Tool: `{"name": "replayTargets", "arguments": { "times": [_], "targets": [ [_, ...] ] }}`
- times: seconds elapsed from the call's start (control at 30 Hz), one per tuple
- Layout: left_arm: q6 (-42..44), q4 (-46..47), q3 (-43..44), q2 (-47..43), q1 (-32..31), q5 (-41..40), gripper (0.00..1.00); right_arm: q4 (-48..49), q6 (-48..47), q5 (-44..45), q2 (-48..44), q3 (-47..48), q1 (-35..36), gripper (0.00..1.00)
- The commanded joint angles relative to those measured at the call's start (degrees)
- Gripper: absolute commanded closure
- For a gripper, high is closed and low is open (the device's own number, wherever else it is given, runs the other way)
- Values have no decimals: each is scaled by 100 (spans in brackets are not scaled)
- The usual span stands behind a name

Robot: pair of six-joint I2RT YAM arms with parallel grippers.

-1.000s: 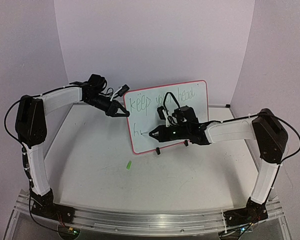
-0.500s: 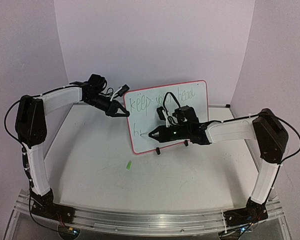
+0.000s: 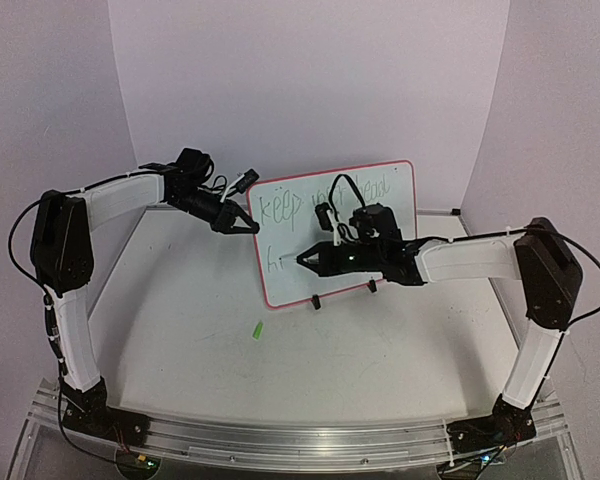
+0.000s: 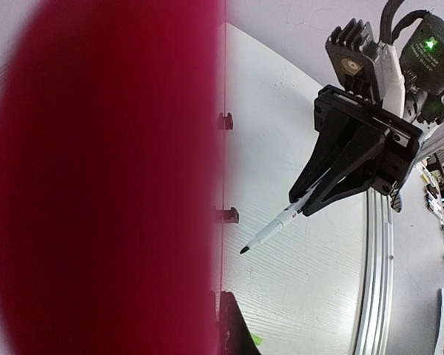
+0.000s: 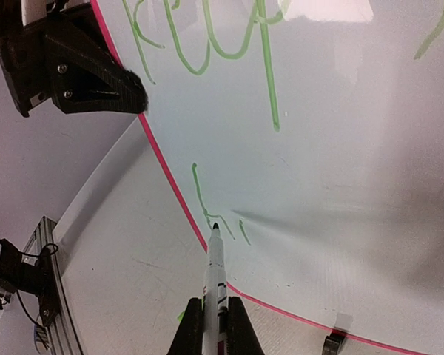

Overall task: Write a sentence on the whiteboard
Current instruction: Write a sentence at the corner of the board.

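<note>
The whiteboard [image 3: 280, 288] stands upright on two black clip feet [image 3: 316, 301], with green writing on its face [image 5: 207, 44]. My left gripper [image 3: 248, 227] is shut on its left rim; that rim fills the left wrist view as a red blur [image 4: 103, 177]. In the right wrist view the left gripper's fingers [image 5: 96, 85] clamp the pink rim [image 5: 163, 166]. My right gripper [image 5: 215, 329] is shut on a white marker [image 5: 215, 274]. Its tip points at the short green strokes low on the left [image 5: 200, 200]. From the left wrist, the marker [image 4: 270, 233] tip stands slightly off the board.
A small green marker cap [image 3: 257, 329] lies on the white table [image 3: 180, 330] in front of the board. A metal rail [image 3: 280, 440] runs along the near edge, where both arm bases are bolted. Lilac walls close in the back and sides.
My right gripper has drawn the marker slightly up and back from the lower line of writing, uncovering a short new stroke. The left gripper and the board have not moved.
</note>
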Motion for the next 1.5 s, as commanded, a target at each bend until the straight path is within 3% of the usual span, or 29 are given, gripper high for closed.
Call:
{"name": "replayTargets", "arguments": {
  "times": [0.0,0.6,0.97,1.47],
  "targets": [
    [188,-50,-100,-128,-141,-209,100,208,-33,126,75,341,-29,100],
    [189,-60,-100,-112,-143,-218,100,182,4,401,290,464,-64,100],
    [193,-59,-100,-127,-141,-223,100,418,-35,162,-349,-296,-73,100],
    [190,-59,-100,-111,-150,-215,100,463,268,186,-18,-202,-294,100]
  ]
}}
